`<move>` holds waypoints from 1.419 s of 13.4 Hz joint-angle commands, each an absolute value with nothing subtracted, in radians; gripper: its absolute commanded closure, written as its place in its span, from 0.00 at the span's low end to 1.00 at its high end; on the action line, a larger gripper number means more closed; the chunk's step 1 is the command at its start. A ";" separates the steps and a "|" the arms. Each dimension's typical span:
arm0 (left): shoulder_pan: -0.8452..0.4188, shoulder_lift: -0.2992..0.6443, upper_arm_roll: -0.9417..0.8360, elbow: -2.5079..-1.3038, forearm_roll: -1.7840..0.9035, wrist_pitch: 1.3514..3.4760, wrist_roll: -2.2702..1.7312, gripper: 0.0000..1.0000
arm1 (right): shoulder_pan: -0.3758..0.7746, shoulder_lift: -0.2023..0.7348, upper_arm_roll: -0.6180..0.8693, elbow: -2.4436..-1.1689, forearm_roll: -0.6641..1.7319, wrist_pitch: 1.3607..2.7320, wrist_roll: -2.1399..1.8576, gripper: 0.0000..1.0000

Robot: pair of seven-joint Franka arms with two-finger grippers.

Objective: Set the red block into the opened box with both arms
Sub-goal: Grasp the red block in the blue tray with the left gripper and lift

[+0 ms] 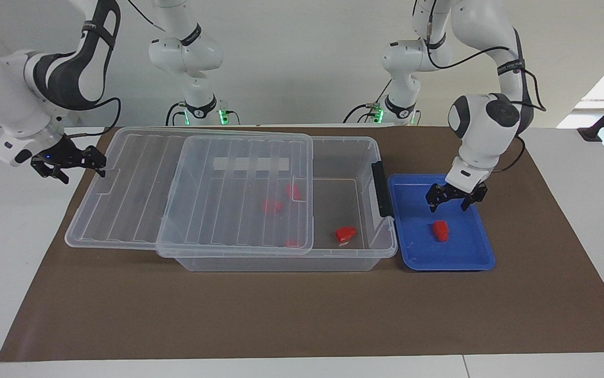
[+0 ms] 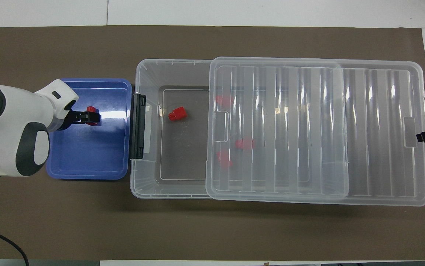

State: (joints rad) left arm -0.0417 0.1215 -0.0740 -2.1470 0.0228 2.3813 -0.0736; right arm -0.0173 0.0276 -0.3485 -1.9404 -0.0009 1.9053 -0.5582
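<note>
The red block [image 1: 441, 230] [image 2: 92, 109] lies in the blue tray [image 1: 467, 254] [image 2: 86, 155]. My left gripper [image 1: 447, 208] [image 2: 86, 116] hangs open just above the block and does not touch it. The clear box [image 1: 281, 262] [image 2: 147, 68] stands beside the tray, its black latch [image 1: 380, 189] [image 2: 138, 125] facing the tray. Its ribbed lid [image 1: 139, 199] [image 2: 382, 129] is slid partway off toward the right arm's end, so the latch end is uncovered. My right gripper [image 1: 73, 165] [image 2: 424, 136] is open at the lid's end rim, one finger against it.
One red piece [image 1: 345, 234] [image 2: 177, 113] lies in the uncovered part of the box. Three more red pieces [image 1: 271, 206] [image 2: 244, 144] show through the lid. A brown mat [image 1: 302, 315] covers the table under everything.
</note>
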 commanded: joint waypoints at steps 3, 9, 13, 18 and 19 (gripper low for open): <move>-0.044 0.179 -0.064 -2.171 0.014 2.480 -0.058 0.01 | -0.023 0.021 -0.367 -1.956 -0.014 1.925 -0.612 0.00; -0.034 0.183 -0.063 -2.197 0.014 2.508 -0.069 1.00 | -0.015 0.055 -0.347 -1.856 -0.012 1.856 -0.589 0.00; -0.035 0.154 -0.063 -2.191 0.014 2.493 -0.066 1.00 | -0.011 0.083 -0.279 -1.728 -0.009 1.726 -0.462 0.00; -0.044 -0.010 -0.063 -2.116 0.014 2.249 -0.071 1.00 | -0.009 0.089 -0.157 -1.597 0.000 1.611 -0.246 0.00; -0.049 -0.038 -0.064 -2.090 0.014 2.191 -0.072 1.00 | -0.009 0.087 -0.138 -1.594 0.002 1.594 -0.206 0.00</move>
State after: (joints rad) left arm -0.0354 0.0339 -0.0691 -2.1169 0.0228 2.2982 -0.0739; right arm -0.0033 0.0653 -0.1694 -1.6404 -0.0030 1.6347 -0.2743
